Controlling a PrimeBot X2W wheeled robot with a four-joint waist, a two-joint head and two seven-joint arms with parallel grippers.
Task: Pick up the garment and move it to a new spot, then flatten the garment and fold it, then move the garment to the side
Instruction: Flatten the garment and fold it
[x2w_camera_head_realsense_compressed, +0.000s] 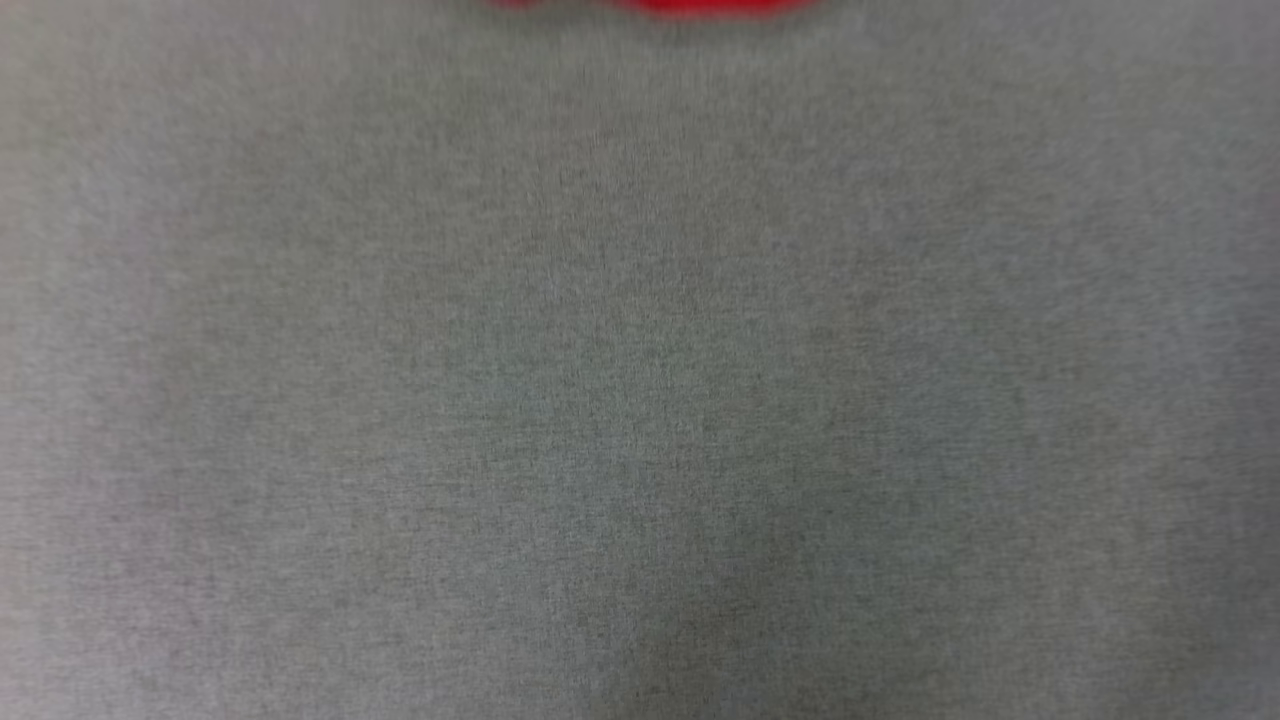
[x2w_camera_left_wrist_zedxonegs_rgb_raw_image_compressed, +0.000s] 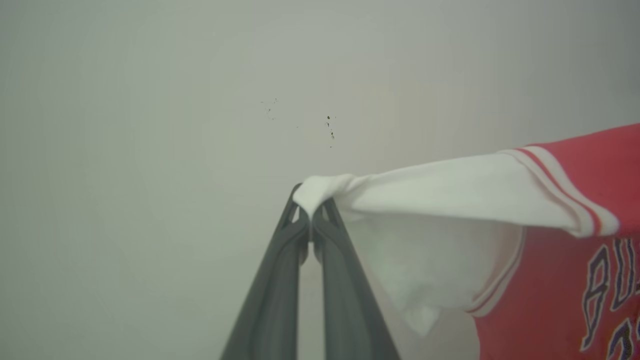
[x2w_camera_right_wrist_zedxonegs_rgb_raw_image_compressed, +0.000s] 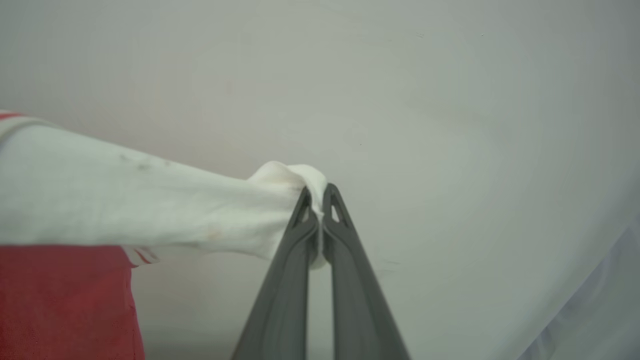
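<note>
left claw (x2w_camera_left_wrist_zedxonegs_rgb_raw_image_compressed: 311, 220) pinches shirt (x2w_camera_left_wrist_zedxonegs_rgb_raw_image_compressed: 550, 240) sleeve | right claw (x2w_camera_right_wrist_zedxonegs_rgb_raw_image_compressed: 319, 210) pinches other sleeve | shirt stretched between them, likely to spread flat

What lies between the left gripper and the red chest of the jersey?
The white sleeve of the jersey, pinched in the left gripper; the left wrist view shows it.

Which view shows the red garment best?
The left wrist view: the garment shows a white sleeve, striped trim and dark chest letters, its sleeve pinched in the left claw. The right wrist view gives the other sleeve in the right claw and red cloth. The head view gives a blurred red strip at its top edge.
</note>
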